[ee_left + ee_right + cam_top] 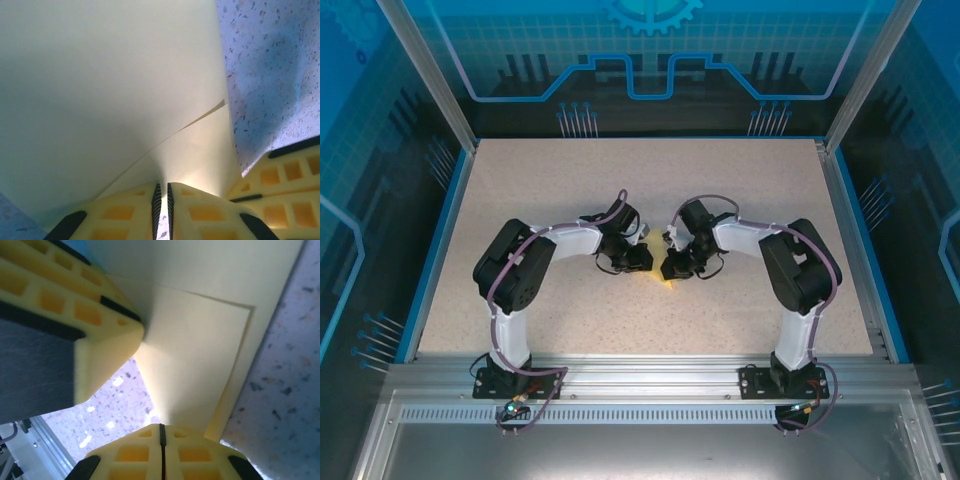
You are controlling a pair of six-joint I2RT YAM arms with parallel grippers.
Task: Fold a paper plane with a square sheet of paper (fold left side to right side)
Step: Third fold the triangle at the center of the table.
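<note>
Holds paper [669,272] at mid-surface with left gripper [162,210] and right gripper [161,442], both clenched on it, tips near each other. Hides most of the sheet under the wrists from above, leaving a yellow sliver; crops it at frame edges up close. Leaves surface [570,190] bare all round, blue rim [438,250] well apart.

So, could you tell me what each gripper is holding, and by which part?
Both pinch the yellow sheet of paper: the left gripper at a folded edge where layers meet, the right gripper at a flap's edge.
</note>
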